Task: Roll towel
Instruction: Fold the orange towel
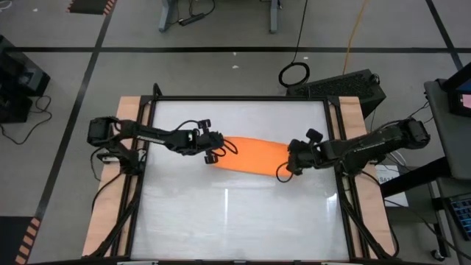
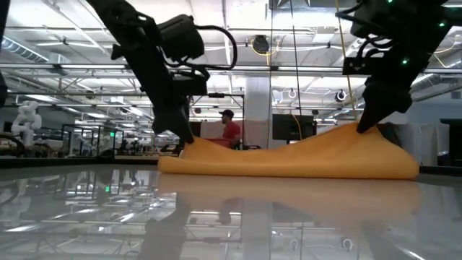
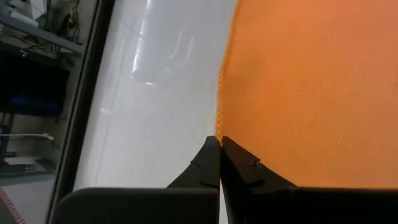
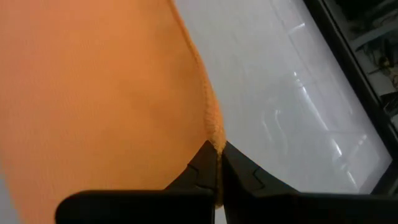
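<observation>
The orange towel [image 1: 250, 155] lies stretched across the middle of the white bench [image 1: 235, 213]. The left gripper [image 1: 218, 151] pinches the towel's left edge with closed fingers [image 3: 208, 165]. The right gripper [image 1: 288, 163] pinches its right edge the same way.

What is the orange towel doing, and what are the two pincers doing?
towel: lying on the table, not rolled, both ends pinched and lifted a little.
left pincer: shut on the towel's edge.
right pincer: shut on the towel's other edge.
table: white, shiny.
</observation>
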Tool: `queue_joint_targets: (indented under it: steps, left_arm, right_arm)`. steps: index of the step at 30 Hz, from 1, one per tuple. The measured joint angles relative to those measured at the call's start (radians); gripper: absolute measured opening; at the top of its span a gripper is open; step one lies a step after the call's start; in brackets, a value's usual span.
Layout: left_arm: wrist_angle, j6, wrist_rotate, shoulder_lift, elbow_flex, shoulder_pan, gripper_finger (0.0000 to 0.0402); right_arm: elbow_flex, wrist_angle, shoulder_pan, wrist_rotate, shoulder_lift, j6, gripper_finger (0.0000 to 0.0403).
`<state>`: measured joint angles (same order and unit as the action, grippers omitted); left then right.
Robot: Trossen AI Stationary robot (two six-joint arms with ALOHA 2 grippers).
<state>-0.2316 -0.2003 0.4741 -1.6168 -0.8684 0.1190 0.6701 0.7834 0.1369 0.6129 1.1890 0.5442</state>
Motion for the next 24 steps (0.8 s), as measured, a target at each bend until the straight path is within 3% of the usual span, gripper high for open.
queue_joint_targets:
  steps: [6,11,24]
  left_arm:
    - [0.08,-0.039,0.0,-0.039,0.0,0.001,0.0004]
    - [0.107,-0.049,0.003,-0.04,0.0,0.002,0.0036]
    - [0.111,-0.049,0.007,-0.04,0.0,0.008,0.0134]
  right_arm:
    - [-0.013,-0.014,-0.076,-0.061,0.0,-0.011,0.0001]
    - [-0.044,-0.04,-0.121,-0.092,0.001,-0.011,0.0021]
    - [-0.083,-0.049,-0.16,-0.05,0.001,-0.006,0.0155]
